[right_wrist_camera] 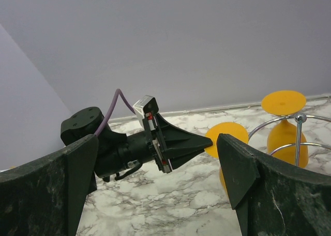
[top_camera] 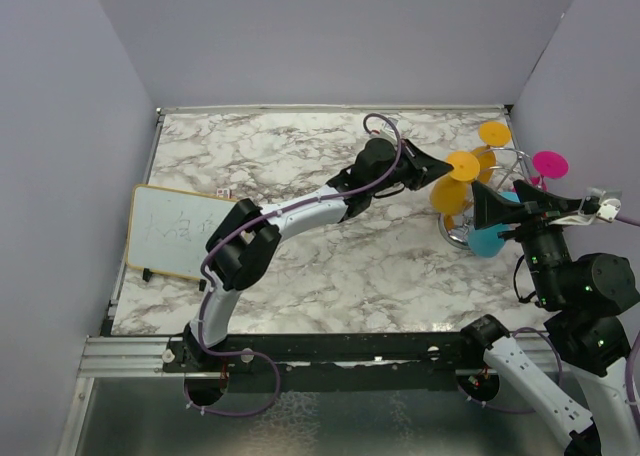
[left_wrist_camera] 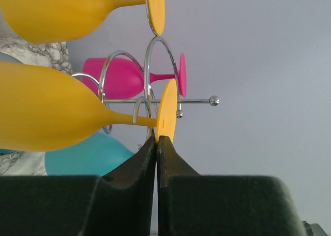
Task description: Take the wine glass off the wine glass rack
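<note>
The silver wine glass rack [top_camera: 510, 156] stands at the right on the marble table, with several coloured glasses hanging bowl-down from its wire arms [left_wrist_camera: 155, 55]. My left gripper [top_camera: 448, 169] is shut on the round foot of a yellow wine glass [left_wrist_camera: 166, 112], pinching the rim of that foot between its fingertips [left_wrist_camera: 156, 137]; the stem still sits in a wire arm. A second yellow glass [top_camera: 494, 133], a pink one [top_camera: 549, 163] and a teal one [top_camera: 488, 241] hang nearby. My right gripper [top_camera: 525, 201] is open and empty, just right of the rack, facing the left gripper [right_wrist_camera: 209, 141].
A small whiteboard [top_camera: 175, 231] lies at the table's left edge. Grey walls close in the table at the back and on both sides. The rack's round base [top_camera: 455, 238] sits near the right wall.
</note>
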